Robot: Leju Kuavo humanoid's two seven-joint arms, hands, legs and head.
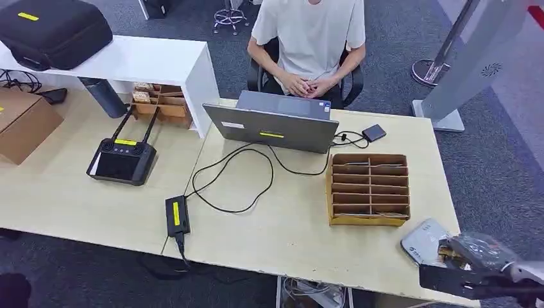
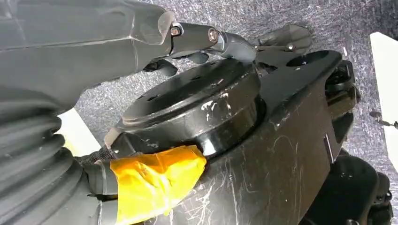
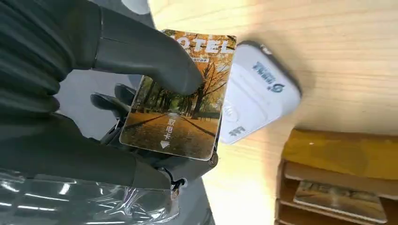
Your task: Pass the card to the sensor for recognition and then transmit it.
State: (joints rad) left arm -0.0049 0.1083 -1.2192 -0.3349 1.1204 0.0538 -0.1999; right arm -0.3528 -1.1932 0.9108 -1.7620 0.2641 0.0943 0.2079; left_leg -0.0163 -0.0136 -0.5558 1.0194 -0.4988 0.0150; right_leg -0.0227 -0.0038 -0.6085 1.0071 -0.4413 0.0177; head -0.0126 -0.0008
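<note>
My right hand (image 3: 141,117) grips a hotel card (image 3: 180,101) printed with autumn trees, the thumb lying across its face. The card hangs over the near end of the white card sensor (image 3: 260,91). In the head view the sensor (image 1: 423,240) lies at the table's near right corner, with my right hand (image 1: 471,253) just to its right at the table edge. My left hand (image 2: 197,40) hangs low beside my body above grey carpet, its fingers bent with nothing in them.
A brown slotted card rack (image 1: 367,189) stands behind the sensor, one card (image 3: 342,199) lying in a slot. A laptop (image 1: 272,125), cables and a power brick (image 1: 177,215) sit mid-table. A person in a white shirt (image 1: 311,32) sits behind the table.
</note>
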